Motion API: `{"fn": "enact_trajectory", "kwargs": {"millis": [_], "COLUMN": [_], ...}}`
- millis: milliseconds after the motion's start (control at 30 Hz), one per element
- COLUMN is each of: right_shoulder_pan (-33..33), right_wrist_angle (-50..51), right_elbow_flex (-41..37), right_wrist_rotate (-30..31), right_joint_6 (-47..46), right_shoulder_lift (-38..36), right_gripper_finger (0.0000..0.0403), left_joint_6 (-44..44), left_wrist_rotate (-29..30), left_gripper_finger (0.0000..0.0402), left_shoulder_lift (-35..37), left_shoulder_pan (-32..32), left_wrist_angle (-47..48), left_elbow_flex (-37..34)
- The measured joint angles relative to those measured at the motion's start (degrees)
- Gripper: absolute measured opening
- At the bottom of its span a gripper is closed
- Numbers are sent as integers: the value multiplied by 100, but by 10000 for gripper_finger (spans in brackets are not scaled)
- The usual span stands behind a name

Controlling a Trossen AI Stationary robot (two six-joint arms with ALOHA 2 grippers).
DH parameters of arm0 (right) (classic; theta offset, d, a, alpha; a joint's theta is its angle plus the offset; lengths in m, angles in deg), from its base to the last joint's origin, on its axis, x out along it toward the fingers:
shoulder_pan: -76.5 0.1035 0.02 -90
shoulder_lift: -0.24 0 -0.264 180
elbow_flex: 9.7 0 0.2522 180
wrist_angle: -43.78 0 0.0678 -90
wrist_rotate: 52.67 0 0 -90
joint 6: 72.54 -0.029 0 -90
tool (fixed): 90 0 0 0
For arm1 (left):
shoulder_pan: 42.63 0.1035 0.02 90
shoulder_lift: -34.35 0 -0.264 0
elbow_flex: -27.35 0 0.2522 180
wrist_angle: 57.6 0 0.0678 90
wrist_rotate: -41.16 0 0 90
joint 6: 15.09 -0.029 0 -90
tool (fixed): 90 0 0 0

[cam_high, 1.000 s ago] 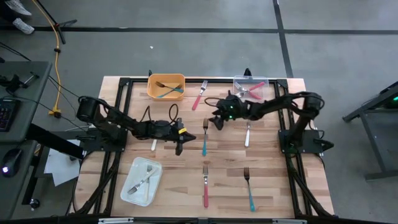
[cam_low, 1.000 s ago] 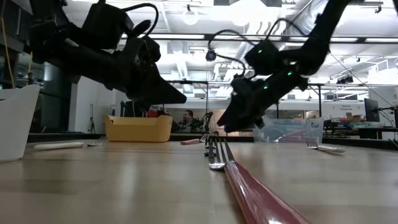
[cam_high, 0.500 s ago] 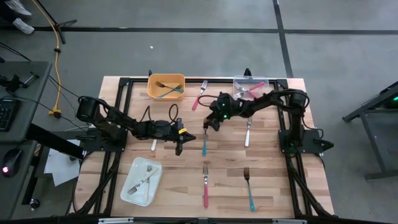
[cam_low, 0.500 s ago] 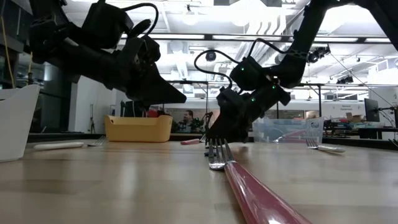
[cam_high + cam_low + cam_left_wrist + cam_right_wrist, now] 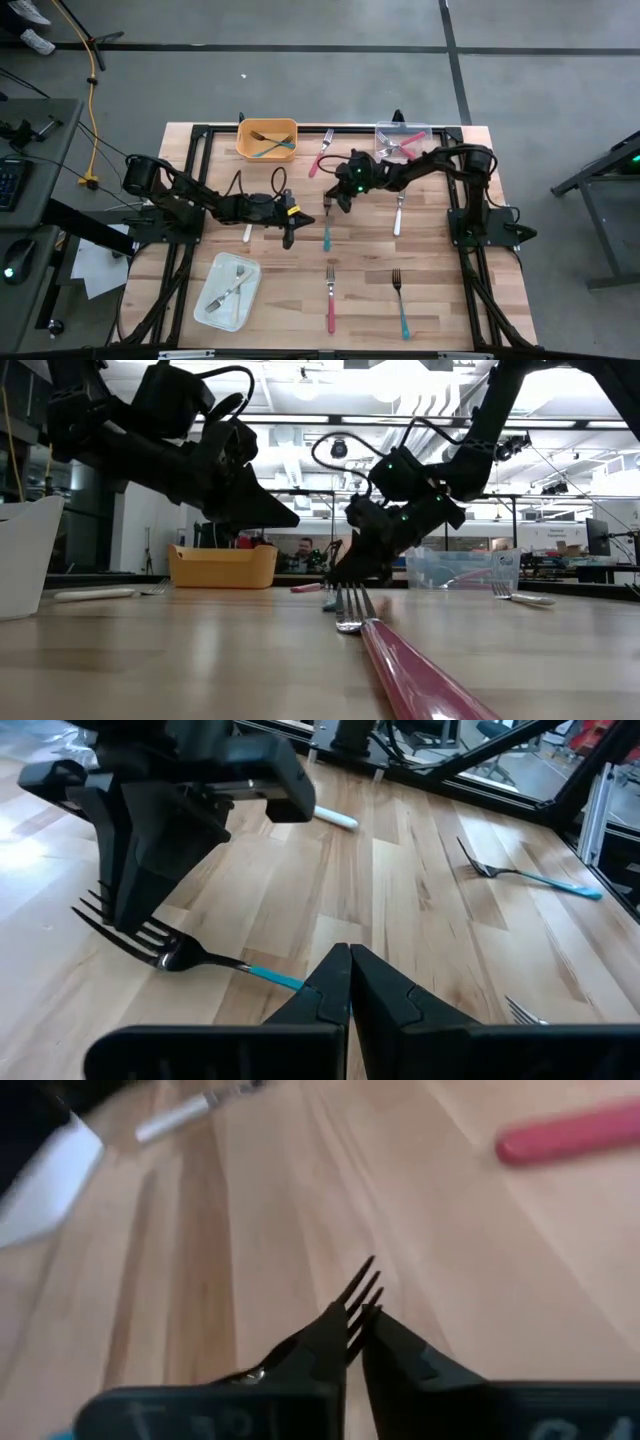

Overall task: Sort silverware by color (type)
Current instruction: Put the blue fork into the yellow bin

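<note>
The silverware here is small forks with red, teal or white handles. A teal-handled fork (image 5: pixel 327 228) lies near the table's middle. My right gripper (image 5: pixel 330 207) is down on its metal head, shut on it. My left gripper (image 5: pixel 290 236) hovers shut and empty just left of that fork; in its wrist view its fingers (image 5: pixel 350 982) point toward the fork's teal handle (image 5: pixel 272 978). Loose on the wood lie a red fork (image 5: pixel 331 300), another teal fork (image 5: pixel 400 306), white forks (image 5: pixel 398 215) (image 5: pixel 248 232) and a red fork (image 5: pixel 321 152). My right gripper pinches the teal fork's metal head (image 5: pixel 352 1312) between its two fingers, just behind the tines (image 5: pixel 362 1280), which stick out past the fingertips. The fingers slant down from the table's far right. The handle's end (image 5: pixel 328 604) looks to rest on the wood.
A yellow bin (image 5: pixel 268 138) holding forks stands at the far edge and a clear bin (image 5: pixel 402 140) with red forks at the far right. A white tray (image 5: pixel 228 290) with a white fork sits near left. A black frame rail (image 5: pixel 190 200) borders the table.
My right gripper has moved toward the table's left and down onto the teal fork's head, and has shut on it. The fork's handle end has shifted slightly on the wood.
</note>
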Motion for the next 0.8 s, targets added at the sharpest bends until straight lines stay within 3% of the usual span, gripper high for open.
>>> {"fn": "enact_trajectory", "kwargs": {"millis": [233, 400, 600, 800], "right_shoulder_pan": [25, 34, 246, 540], "right_wrist_angle": [-590, -599, -590, -720], "right_elbow_flex": [-8, -8, -8, -10], "right_wrist_rotate": [59, 717, 1873, 2410], "right_joint_6": [-190, -425, -378, -258], "right_shoulder_lift": [-82, -463, -977, -1245], "right_gripper_finger": [21, 5, 3, 3], "left_joint_6": [-2, 0, 7, -133], "left_wrist_rotate": [280, 954, 2214, 2879], "left_gripper_finger": [15, 51, 103, 151], "left_shoulder_lift": [0, 0, 0, -14], "left_shoulder_pan": [-14, -71, -183, -208], "left_wrist_angle": [2, 51, 151, 726], "left_elbow_flex": [0, 0, 2, 293]}}
